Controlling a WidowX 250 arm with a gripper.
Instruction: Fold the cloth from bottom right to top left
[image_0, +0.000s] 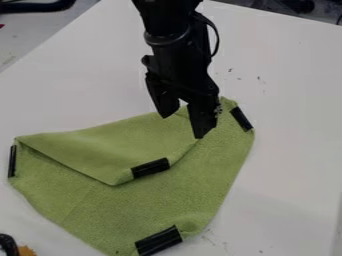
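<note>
The green cloth (120, 205) is a soft woven or knitted textile, matt all over, its face finely nubby and faintly fuzzy. On it sit 4 black strips (150, 168) that look like plastic tape — smooth, with a slight gloss along their ridges. The white tabletop (287, 150) has a smooth, hard finish, satin rather than mirror-bright. The black gripper (181, 126) looks like hard plastic, mostly matt with dull highlights, and the arm's cable (215, 37) has a smooth, rubbery-looking sheath.
</note>
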